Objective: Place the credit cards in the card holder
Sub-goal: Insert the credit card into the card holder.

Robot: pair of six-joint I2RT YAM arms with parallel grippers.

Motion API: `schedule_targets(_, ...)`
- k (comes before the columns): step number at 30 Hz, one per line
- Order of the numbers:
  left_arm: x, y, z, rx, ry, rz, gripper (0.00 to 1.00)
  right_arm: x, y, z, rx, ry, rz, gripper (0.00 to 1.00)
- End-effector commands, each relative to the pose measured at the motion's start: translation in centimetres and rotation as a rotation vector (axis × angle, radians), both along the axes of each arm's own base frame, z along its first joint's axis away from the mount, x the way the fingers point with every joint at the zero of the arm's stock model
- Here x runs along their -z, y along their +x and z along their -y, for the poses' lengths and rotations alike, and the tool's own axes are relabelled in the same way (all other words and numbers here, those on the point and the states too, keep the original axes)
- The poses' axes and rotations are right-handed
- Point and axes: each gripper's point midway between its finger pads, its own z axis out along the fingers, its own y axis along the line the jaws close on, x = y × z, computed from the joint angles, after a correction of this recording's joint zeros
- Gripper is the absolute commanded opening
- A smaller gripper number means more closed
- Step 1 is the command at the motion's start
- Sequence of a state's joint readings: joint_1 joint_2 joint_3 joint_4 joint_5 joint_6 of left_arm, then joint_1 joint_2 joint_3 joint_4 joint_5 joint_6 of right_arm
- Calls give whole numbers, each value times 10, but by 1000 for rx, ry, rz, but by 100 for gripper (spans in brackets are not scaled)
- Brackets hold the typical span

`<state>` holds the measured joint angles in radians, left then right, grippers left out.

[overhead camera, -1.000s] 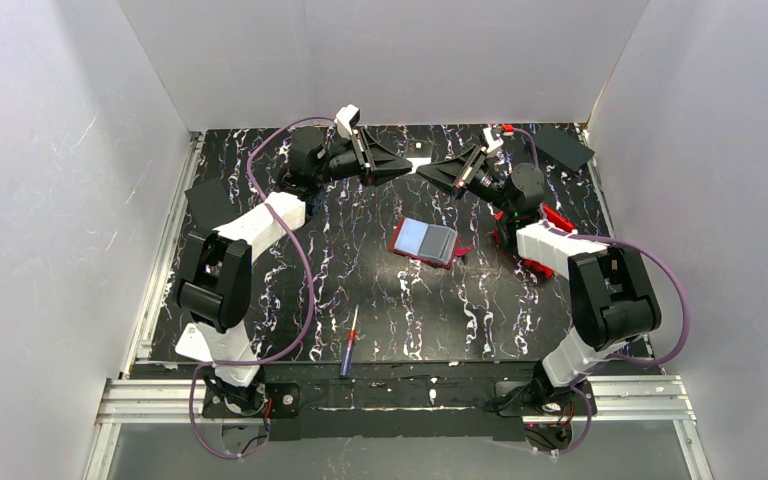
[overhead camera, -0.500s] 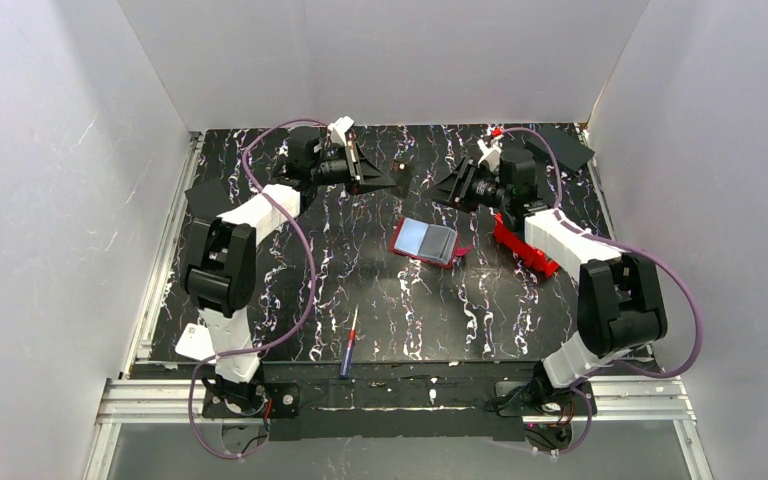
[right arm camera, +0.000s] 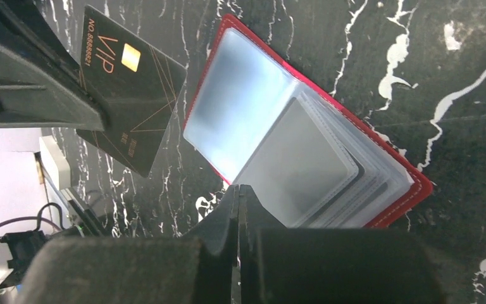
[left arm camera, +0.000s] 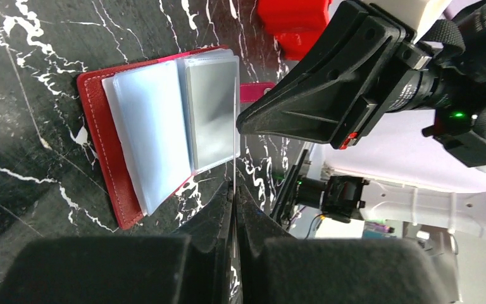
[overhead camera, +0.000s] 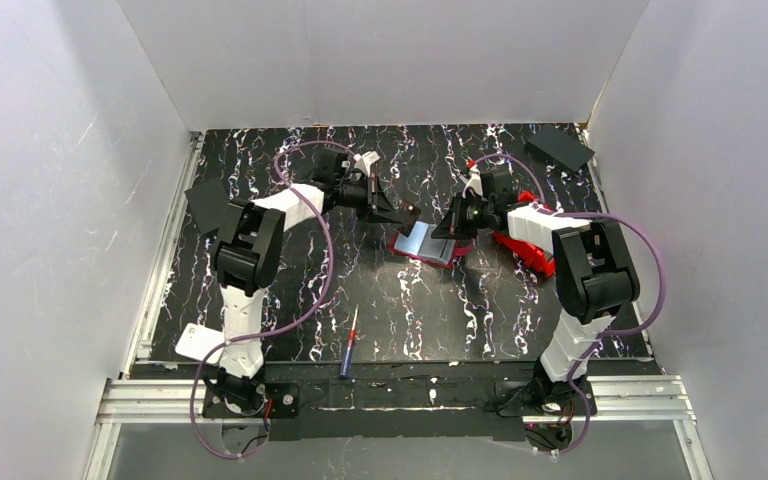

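Moving in over card holder (overhead camera: 425, 243) vs earlier; L hand (left arm camera: 234, 190) pinching credit card (right arm camera: 133, 88), R hand (right arm camera: 239, 190) shut.

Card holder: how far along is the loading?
Done: card holder lies open, sleeves exposed; whether any already holds a card is unclear. In hand: left gripper is shut on a black VIP card, beside the holder. The right gripper is shut at the holder's edge. Left: slide that card into a sleeve.

Bright, even light; blurred near foregrounds.
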<state>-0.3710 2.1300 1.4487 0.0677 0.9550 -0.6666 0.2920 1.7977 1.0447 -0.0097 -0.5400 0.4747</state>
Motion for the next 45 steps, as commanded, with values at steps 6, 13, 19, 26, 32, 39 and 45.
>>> schedule_targets(6, 9, -8, 7, 67, 41, 18, 0, 15, -7, 16, -10, -99, 15, 1)
schedule_targets(13, 19, -8, 12, 90, 30, -16, 0, 33, -13, 31, 3, -173, -20, 1)
schedule_targets(19, 30, -15, 19, 131, 20, -58, 0, 44, -16, 44, 20, -179, -44, 1)
schedule_targets(26, 40, -22, 23, 159, 19, -68, 0, 47, -16, 44, 14, -168, -47, 1)
schedule_targets(32, 41, -25, 23, 167, 8, -76, 0, 49, -18, 43, 8, -158, -55, 1)
schedule_targets(39, 47, -25, 22, 155, 22, -104, 0, 46, -18, 42, 7, -152, -50, 1)
schedule_targets(45, 52, -29, 21, 195, 27, -128, 0, 45, -19, 41, 1, -144, -52, 1)
